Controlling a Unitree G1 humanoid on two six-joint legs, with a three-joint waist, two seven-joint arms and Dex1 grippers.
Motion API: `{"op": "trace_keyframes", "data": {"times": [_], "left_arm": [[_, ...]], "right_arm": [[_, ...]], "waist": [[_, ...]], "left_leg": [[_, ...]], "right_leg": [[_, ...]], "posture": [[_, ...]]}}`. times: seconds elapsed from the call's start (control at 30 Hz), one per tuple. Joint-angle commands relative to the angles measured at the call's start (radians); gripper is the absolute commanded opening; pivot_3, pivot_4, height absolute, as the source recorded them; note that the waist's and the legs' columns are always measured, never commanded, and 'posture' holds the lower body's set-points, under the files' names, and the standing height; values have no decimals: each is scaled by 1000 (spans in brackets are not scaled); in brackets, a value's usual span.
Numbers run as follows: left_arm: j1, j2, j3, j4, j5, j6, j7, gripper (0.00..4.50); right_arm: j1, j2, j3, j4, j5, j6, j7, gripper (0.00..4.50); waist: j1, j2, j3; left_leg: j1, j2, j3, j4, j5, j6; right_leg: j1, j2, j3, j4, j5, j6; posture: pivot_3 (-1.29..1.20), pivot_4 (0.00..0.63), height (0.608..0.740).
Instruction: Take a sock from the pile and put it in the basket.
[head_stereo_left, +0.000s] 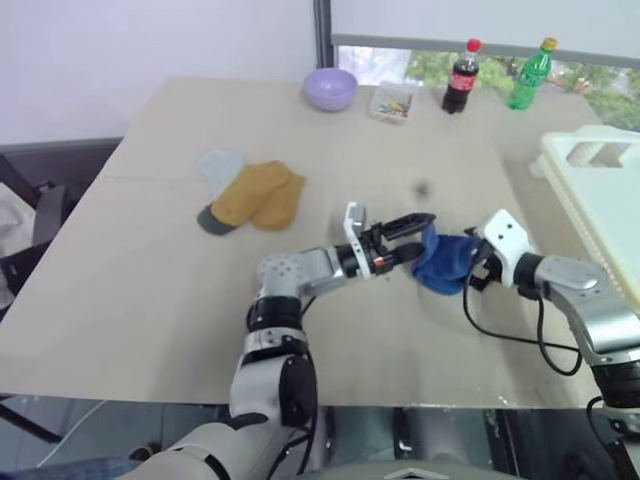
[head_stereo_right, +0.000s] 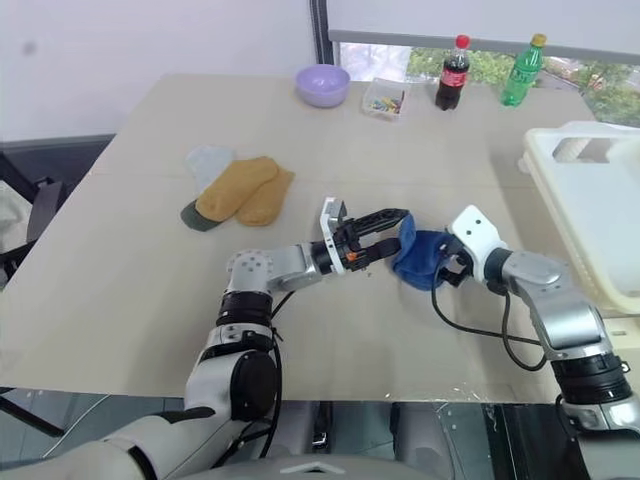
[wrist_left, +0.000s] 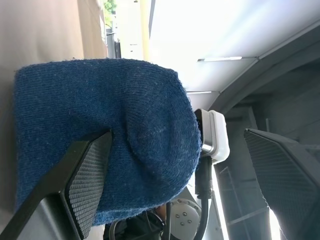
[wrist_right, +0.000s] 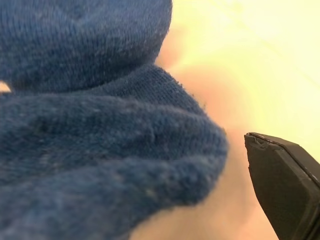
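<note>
A royal blue sock (head_stereo_left: 445, 258) hangs bunched between my two grippers, just above the beige table (head_stereo_left: 150, 290), right of centre. My left gripper (head_stereo_left: 415, 238) points right with its fingers (wrist_left: 90, 175) spread wide, one pad against the sock. My right gripper (head_stereo_left: 472, 264) comes in from the right, open, with the sock draped over one side of it and one bare finger (wrist_right: 285, 180) beside the cloth. The pile (head_stereo_left: 250, 195) of mustard, pale grey-blue and dark grey socks lies farther back on the left. The cream basket (head_stereo_left: 600, 190) stands at the right table edge.
A lilac bowl (head_stereo_left: 330, 88), a small clear box of coloured bits (head_stereo_left: 392, 102), a cola bottle (head_stereo_left: 461, 77) and a green bottle (head_stereo_left: 530, 75) line the far edge. A dark chair (head_stereo_left: 40, 190) stands left of the table.
</note>
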Motion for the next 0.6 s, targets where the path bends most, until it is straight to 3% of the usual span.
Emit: {"op": "trace_keyframes", "data": {"times": [0.03, 0.23, 0.4, 0.6], "left_arm": [[-27, -15, -46, 10, 4, -1, -37, 4500], [-37, -11, -142, 34, 66, -20, -107, 4500], [-55, -14, -196, 82, 116, -66, -163, 4500], [-82, -21, -192, 144, 142, -110, -195, 4500]], "right_arm": [[20, -38, -61, -65, -4, -7, -13, 4482], [83, -90, -80, -97, -45, -19, -32, 4482], [136, -89, -188, -103, -47, 12, -107, 4482], [204, -11, -398, -195, 141, 171, -126, 4482]], "waist": [[1, 0, 0], [1, 0, 0], [1, 0, 0], [1, 0, 0]], "left_leg": [[0, 0, 0, 0, 0, 0], [-1, 0, 0, 0, 0, 0], [-1, 0, 0, 0, 0, 0], [-2, 0, -1, 0, 0, 0]], "right_leg": [[0, 0, 0, 0, 0, 0], [0, 0, 0, -1, 0, 0], [-1, 0, 0, 0, 0, 0], [-1, 0, -1, -1, 0, 0]], "posture": [[0, 150, 729], [0, 150, 729], [0, 150, 729], [0, 150, 729]]}}
